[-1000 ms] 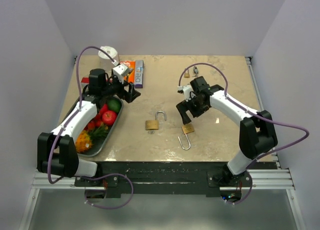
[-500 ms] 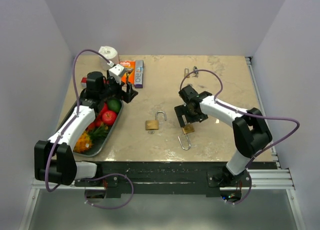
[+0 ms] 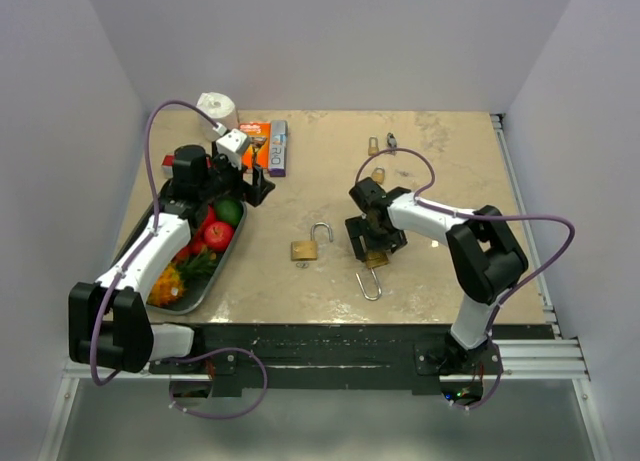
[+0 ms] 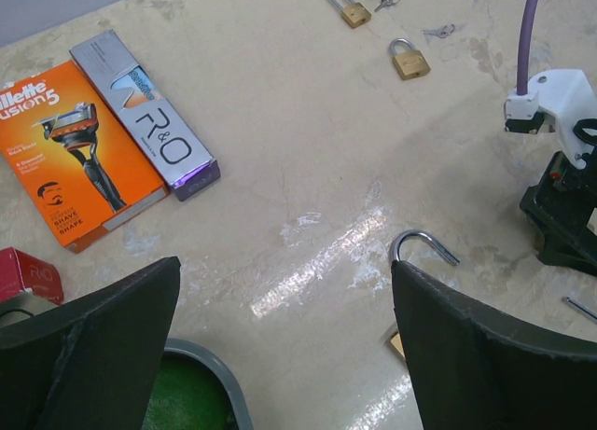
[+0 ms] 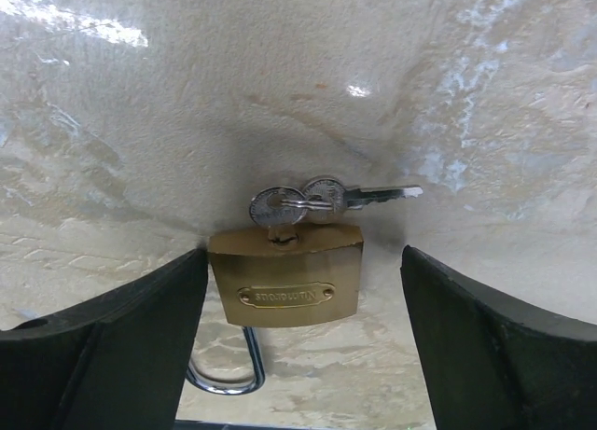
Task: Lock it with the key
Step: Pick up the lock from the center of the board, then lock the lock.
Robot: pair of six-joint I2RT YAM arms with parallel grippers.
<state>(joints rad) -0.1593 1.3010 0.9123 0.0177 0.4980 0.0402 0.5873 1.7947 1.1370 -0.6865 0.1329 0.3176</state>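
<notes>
A brass padlock (image 5: 284, 279) lies on the table with a key (image 5: 276, 208) in its keyhole, a second key on the ring, and its shackle (image 5: 227, 379) open. My right gripper (image 5: 303, 262) is open and straddles the lock body, a finger on each side, not touching. In the top view the gripper (image 3: 372, 243) is over this padlock (image 3: 376, 260). A second open padlock (image 3: 305, 249) lies to its left; its shackle (image 4: 422, 245) shows in the left wrist view. My left gripper (image 3: 255, 186) is open and empty above the tray's far end.
A grey tray (image 3: 205, 291) of fruit stands at the left. An orange razor box (image 4: 79, 141), a silver box (image 4: 145, 113) and a white roll (image 3: 217, 108) lie at the back left. Two small shut padlocks (image 4: 409, 60) (image 4: 354, 8) and loose keys (image 3: 391, 140) lie at the back.
My right gripper has moved down and slightly toward the near edge, and now sits over the padlock with the key. My left arm shifted slightly left, then held still.
</notes>
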